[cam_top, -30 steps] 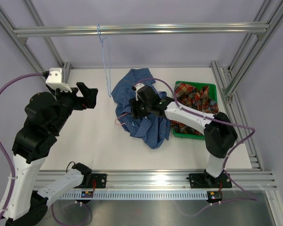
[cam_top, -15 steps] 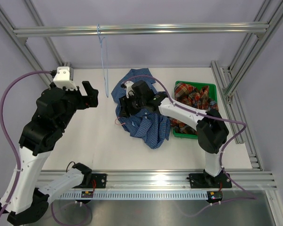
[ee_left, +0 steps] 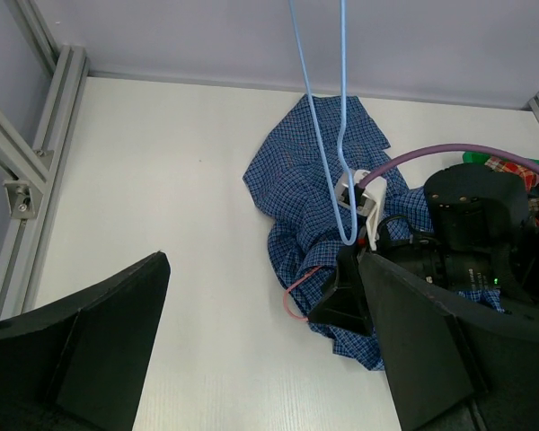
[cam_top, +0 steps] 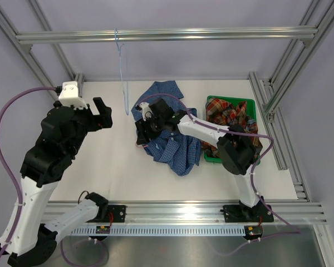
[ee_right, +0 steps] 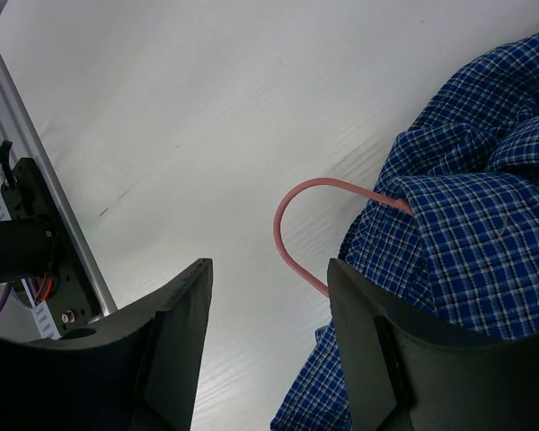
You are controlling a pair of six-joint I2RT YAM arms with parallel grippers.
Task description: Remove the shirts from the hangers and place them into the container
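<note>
White table (cam_top: 100, 167) filled the floor of a metal frame. Over its left half the left gripper (cam_top: 104, 113) hung released, with nothing between its fingers. Just right of it the light blue hanger (cam_top: 122, 72) dangled bare from the far rail (cam_top: 156, 35). At the table's middle the blue shirt (cam_top: 175, 153) lay heaped, the hook of the pink hanger (ee_right: 292, 193) poking out of its left side. The right gripper (ee_right: 269, 265) was still above and short of that hook, jaws apart and unclenched. The thin wire could slip from a poor close, or a pull could drag the whole shirt along. By the right edge the green tray (cam_top: 229, 99) held the bunched plaid shirt (cam_top: 228, 114), which lapped its rim; a second shirt might spill over
</note>
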